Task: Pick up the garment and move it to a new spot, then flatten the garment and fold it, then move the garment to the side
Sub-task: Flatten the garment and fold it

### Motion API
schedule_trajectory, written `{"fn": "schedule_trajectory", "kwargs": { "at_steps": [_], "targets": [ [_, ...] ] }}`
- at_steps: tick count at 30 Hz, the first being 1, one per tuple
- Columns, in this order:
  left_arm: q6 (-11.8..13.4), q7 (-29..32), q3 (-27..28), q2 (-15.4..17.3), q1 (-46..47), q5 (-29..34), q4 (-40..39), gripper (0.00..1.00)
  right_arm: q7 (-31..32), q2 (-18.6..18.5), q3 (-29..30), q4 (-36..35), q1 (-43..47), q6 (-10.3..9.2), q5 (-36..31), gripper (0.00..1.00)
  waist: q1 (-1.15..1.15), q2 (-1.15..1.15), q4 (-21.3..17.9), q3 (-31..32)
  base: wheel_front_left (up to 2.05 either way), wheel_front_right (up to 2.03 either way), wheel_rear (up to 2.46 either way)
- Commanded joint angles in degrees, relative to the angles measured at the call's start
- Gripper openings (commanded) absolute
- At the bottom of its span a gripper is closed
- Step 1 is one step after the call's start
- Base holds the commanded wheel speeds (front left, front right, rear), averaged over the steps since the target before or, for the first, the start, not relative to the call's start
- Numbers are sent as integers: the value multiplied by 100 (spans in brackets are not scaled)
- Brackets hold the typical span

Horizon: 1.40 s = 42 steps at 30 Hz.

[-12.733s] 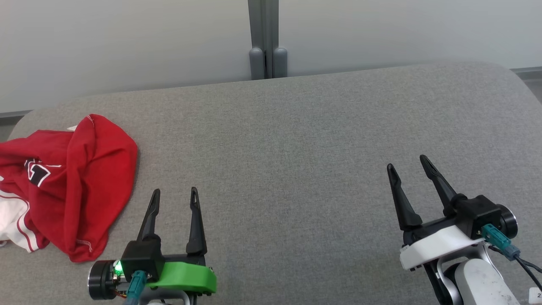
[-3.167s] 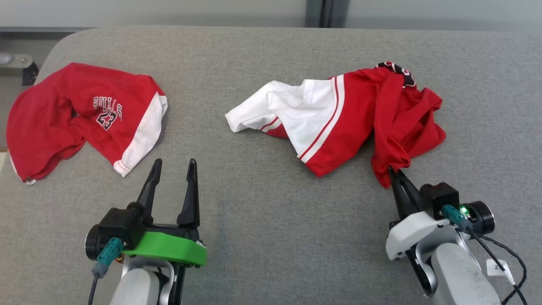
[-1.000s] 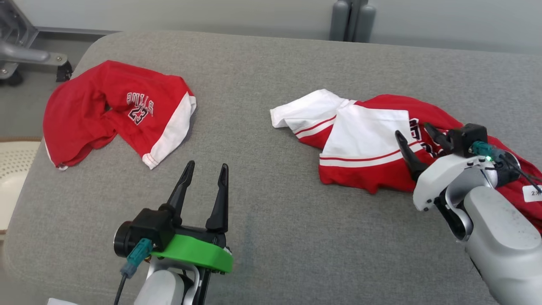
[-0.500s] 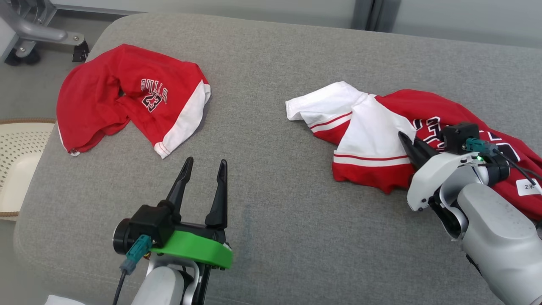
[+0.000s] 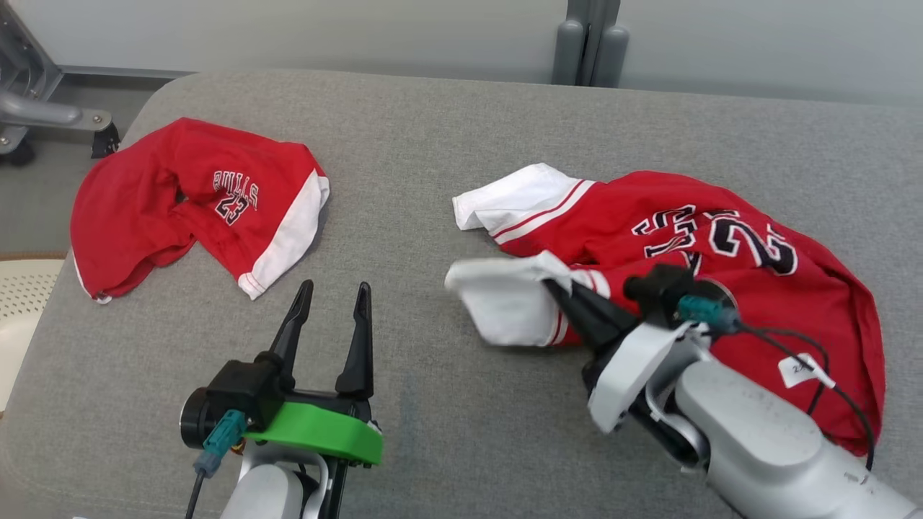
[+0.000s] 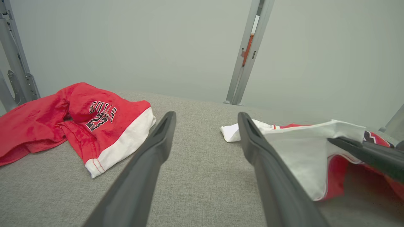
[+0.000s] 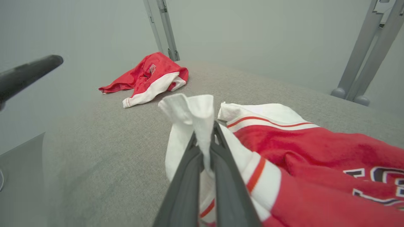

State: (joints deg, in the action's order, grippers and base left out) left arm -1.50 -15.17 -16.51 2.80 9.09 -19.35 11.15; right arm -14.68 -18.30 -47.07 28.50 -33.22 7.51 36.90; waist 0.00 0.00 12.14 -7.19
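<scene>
Big grey fabric-covered surface [image 5: 461, 122], woven texture, rounded corners, fills the middle of the room. Behind it is a plain pale grey-green wall [image 5: 288, 29] of smooth panels. Twin grey metal posts [image 5: 588, 43] stand at the panel seam just past the far edge, rounded at the base. In the left wrist view an orange fitting [image 6: 249, 44] shows partway up the post. Far left, a grey metal frame [image 5: 36, 108] with a black foot [image 5: 104, 140] stands on dull grey floor [image 5: 36, 209]. A cream perforated container [image 5: 18, 303] sits beside the surface's left edge, lower down, partly cut off. Light is soft and even, shadows faint.
</scene>
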Motion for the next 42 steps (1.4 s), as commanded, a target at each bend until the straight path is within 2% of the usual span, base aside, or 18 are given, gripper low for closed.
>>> {"fn": "schedule_trajectory", "kwargs": {
  "at_steps": [1,8,9,10,15,19,27,29,35,42],
  "targets": [
    [-7,0,30,18,-73,61,-12,100,6,41,-186,-132,120,-3,40,0,0,0,-70,78,0,0,0],
    [-15,0,45,18,-160,58,-25,100,86,240,-1115,-590,450,-3,172,0,0,0,-145,172,0,0,0],
    [-17,0,45,18,-165,60,-24,100,132,229,-1249,-541,456,-2,87,35,0,0,-155,185,0,0,0],
    [-17,0,45,18,-167,60,-26,100,209,223,-1370,-449,458,-3,8,100,0,0,-164,193,0,0,0],
    [3,0,80,18,-189,69,-51,100,189,290,-1439,-222,397,-2,-31,100,0,0,-245,204,0,0,0],
    [-13,0,140,18,-191,96,-60,100,89,144,-1109,-153,280,-3,-114,100,0,0,-376,204,0,0,0],
    [-2,0,200,18,-190,103,-132,100,-49,-105,408,-273,629,-2,-576,100,0,0,-679,238,0,0,0],
    [-7,0,225,19,-193,126,-159,100,-51,-160,1082,-423,894,-3,-844,100,0,0,-782,233,0,0,0],
    [-20,0,252,18,-213,123,-201,100,-54,173,2299,-837,1621,-2,-1406,100,0,0,-907,233,0,0,0],
    [-39,0,154,19,-199,112,-216,100,-54,515,2777,-1052,1953,-2,-1873,100,0,0,-884,171,0,0,0]
  ]
}}
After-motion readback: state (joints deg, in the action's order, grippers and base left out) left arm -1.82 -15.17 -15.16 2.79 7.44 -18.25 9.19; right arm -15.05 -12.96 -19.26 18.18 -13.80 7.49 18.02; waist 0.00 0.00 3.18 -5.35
